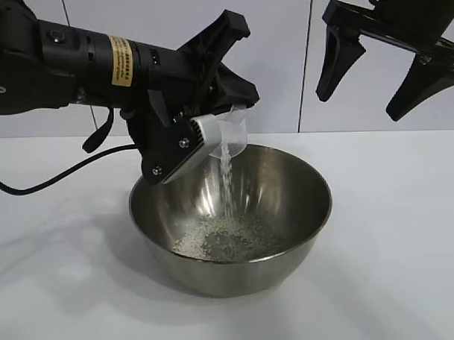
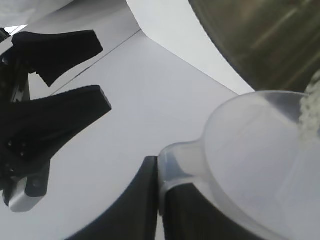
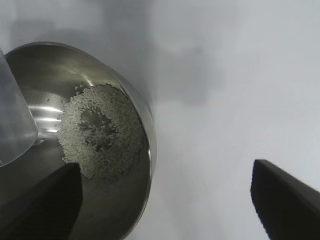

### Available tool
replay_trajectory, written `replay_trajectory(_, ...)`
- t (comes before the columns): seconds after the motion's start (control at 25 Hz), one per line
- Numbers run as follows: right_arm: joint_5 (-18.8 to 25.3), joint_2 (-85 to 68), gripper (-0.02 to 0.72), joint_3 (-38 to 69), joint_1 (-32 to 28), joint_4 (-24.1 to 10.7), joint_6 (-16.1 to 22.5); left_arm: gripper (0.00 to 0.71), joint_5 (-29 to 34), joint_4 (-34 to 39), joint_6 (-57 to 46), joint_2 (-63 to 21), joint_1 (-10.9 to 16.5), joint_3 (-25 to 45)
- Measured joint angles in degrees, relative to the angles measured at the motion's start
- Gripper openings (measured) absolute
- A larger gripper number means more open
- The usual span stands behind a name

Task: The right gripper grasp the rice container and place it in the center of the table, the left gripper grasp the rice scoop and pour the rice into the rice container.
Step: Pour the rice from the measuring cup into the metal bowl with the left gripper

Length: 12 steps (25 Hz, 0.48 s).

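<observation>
The left gripper (image 1: pixel 211 133) is clamped tight on the scoop (image 1: pixel 229 136) by its little handle, tipping it over the bowl (image 1: pixel 289 235). Rice (image 1: pixel 226 177) falls in a thin stream onto the heap at the bottom. The bowl sits mid-table (image 1: pixel 409 268). If the scoop tips too fast or slides sideways, grains could bounce over the rim. The right gripper (image 1: pixel 376 68) hangs above, fingers wide apart, holding nothing. A yellow label (image 1: pixel 120 60) on the left arm is too small to read.
</observation>
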Motion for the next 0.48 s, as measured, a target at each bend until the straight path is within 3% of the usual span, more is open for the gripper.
replay_trajectory(0.32, 0.0, 0.0, 0.627, 0.0, 0.0, 0.0, 0.0, 0.006, 0.2, 0.3, -0.1, -2.2, -0.8, 0.2)
replay_trajectory(0.48, 0.0, 0.0, 0.628, 0.0, 0.0, 0.0, 0.0, 0.006, -1.0, 0.1, -4.9, -2.2, -1.0, 1.3)
